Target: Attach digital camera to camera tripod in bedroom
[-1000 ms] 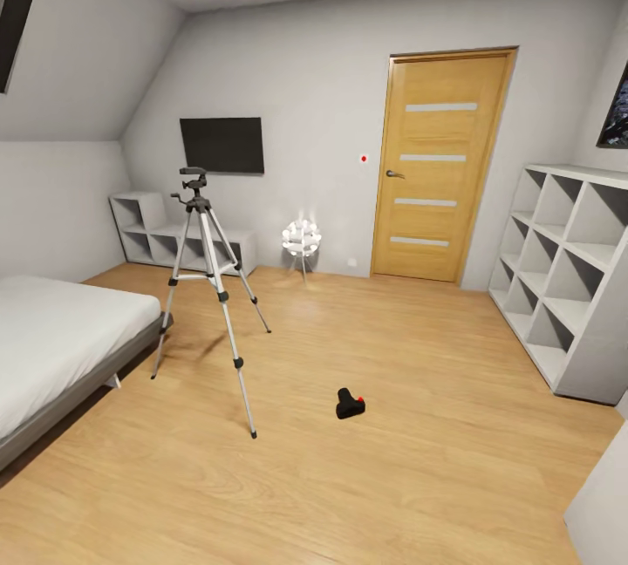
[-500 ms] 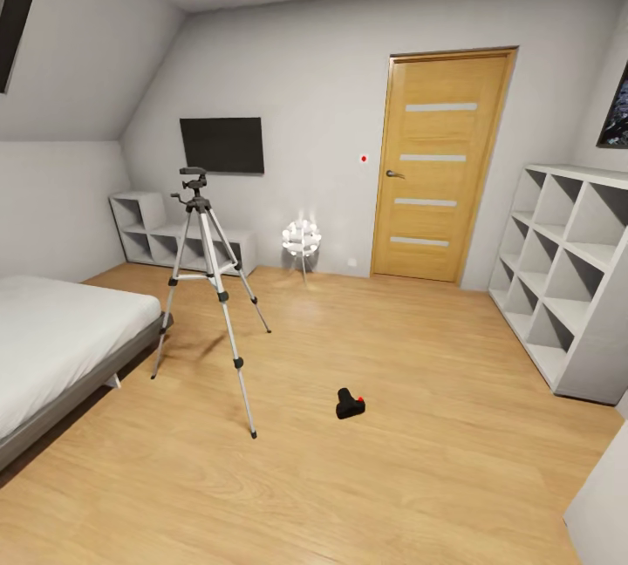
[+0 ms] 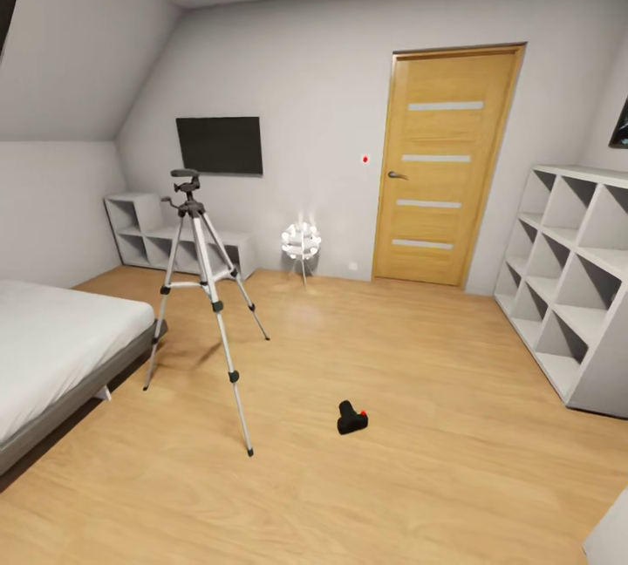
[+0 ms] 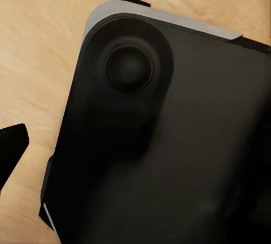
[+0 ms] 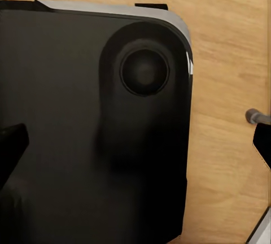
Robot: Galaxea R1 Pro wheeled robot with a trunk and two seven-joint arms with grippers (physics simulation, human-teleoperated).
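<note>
Standing silver-legged camera tripod (image 3: 202,286), chunky black digital camera (image 3: 351,418) on wood floor (image 3: 419,391)

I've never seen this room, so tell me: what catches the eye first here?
The camera tripod stands upright on the wood floor beside the bed, its head bare. The small black digital camera lies on the floor to its right, apart from its legs. Behind them, a wooden door and a glowing floor lamp.
</note>
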